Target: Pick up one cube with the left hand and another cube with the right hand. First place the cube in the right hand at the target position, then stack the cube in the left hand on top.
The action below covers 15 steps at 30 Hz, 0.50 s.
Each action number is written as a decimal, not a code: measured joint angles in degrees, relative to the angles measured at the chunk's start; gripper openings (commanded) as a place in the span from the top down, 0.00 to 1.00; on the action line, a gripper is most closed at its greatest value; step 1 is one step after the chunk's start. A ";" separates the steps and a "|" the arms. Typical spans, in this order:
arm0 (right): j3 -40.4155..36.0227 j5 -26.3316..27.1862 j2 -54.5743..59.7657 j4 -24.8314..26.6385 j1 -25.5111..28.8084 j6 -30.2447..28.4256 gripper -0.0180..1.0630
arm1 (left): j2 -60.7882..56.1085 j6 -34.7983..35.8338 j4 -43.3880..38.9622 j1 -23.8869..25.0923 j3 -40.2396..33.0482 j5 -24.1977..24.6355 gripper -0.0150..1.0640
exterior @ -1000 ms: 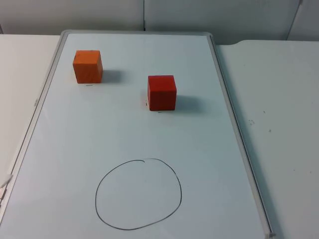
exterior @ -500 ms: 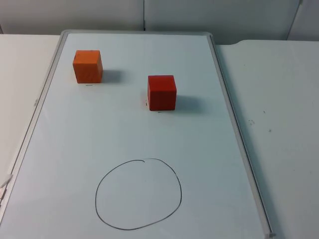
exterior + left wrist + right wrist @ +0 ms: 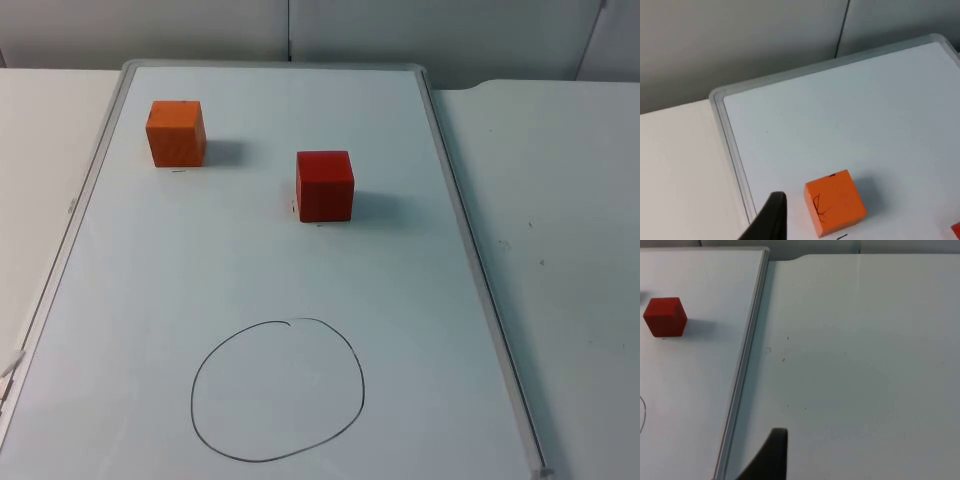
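I see the orange cube [image 3: 176, 133] near the whiteboard's [image 3: 130, 250] far left corner, the red cube [image 3: 324, 186] toward mid-board, both apart from the drawn circle [image 3: 277, 390] at the near edge, nothing between them, and I cannot tell either gripper's state.

Left hand [image 3: 771, 220]: one fingertip visible, matte black, smooth, tapering to a rounded tip, with no screws or markings discernible. Right hand [image 3: 771, 457]: one fingertip visible, likewise matte black, the same tapered, curved profile, plain surface. Whether either hand's fingers stand apart cannot be determined.
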<state>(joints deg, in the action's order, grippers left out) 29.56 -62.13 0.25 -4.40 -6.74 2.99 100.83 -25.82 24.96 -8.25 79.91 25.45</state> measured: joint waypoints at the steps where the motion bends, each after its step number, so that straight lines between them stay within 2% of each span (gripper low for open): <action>1: 0.00 0.00 0.00 0.00 0.00 0.00 0.01 | 2.42 1.07 0.00 -0.51 0.85 -1.22 0.01; 6: 0.00 0.00 0.00 0.00 0.00 0.00 0.01 | 8.13 2.20 -0.22 -1.67 2.22 -4.15 0.01; 15: 0.00 0.00 0.00 0.09 0.00 0.00 0.01 | 16.40 7.66 -0.22 -2.28 6.80 -4.76 0.01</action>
<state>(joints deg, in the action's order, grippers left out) 29.56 -62.13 0.25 -4.31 -6.74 2.99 117.23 -18.16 24.74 -10.53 86.71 20.68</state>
